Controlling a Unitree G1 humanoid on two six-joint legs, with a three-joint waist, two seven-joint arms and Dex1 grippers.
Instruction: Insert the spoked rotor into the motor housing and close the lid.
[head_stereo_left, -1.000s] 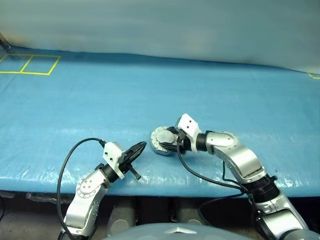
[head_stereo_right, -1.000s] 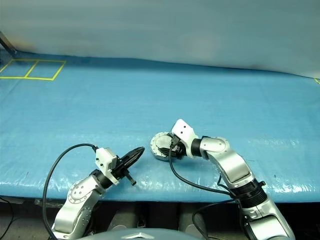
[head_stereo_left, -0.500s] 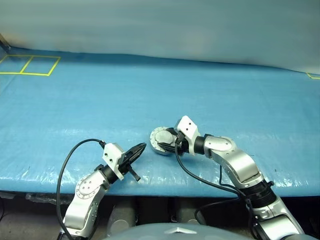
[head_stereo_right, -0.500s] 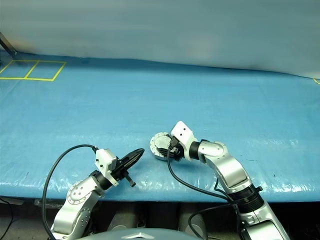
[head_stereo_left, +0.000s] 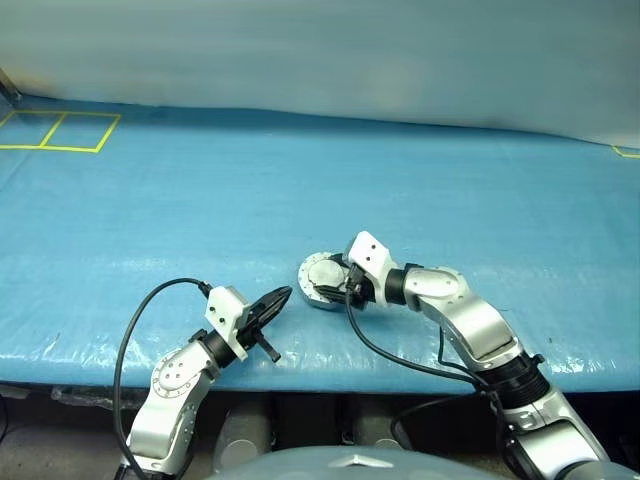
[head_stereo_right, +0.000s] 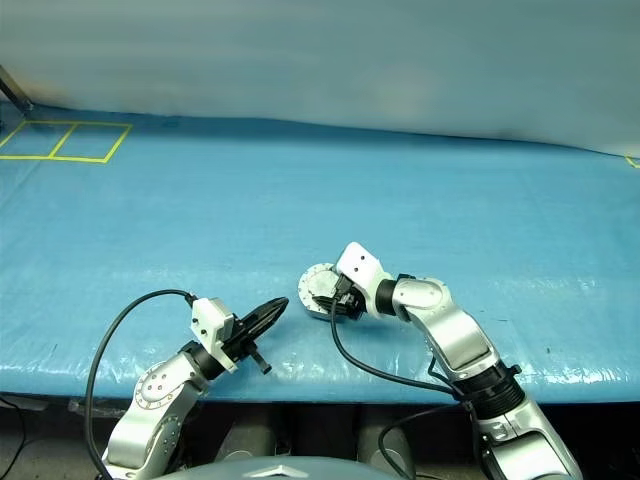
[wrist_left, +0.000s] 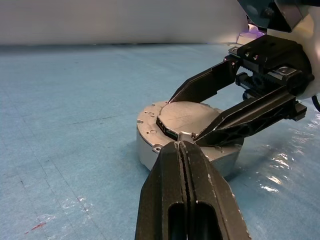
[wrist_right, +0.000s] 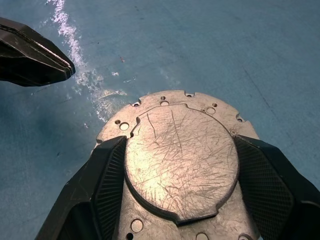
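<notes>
Right wrist view gives me the clearest read: the right gripper (wrist_right: 182, 200) has its 2 fingers spread wide and set against opposite sides of the lid (wrist_right: 181, 155), the scratched plain face up, seated on the motor housing (wrist_right: 172, 107). The assembly sits on the blue table cover (head_stereo_left: 300, 190) near the front edge. I cannot see the spoked rotor, so I judge it is under the lid, though I can't confirm that.

My left gripper (head_stereo_left: 272, 303) has its jaws pressed together with nothing between them, hovering just beside the housing.

My worries from here: the pads bear on a thin raised disc edge, so a small twist could slip them off. If the lid is not fully seated, pressing unevenly could cock it in the recess. Nothing steadies the housing, so a push could slide it on the slick cover toward the edge.
</notes>
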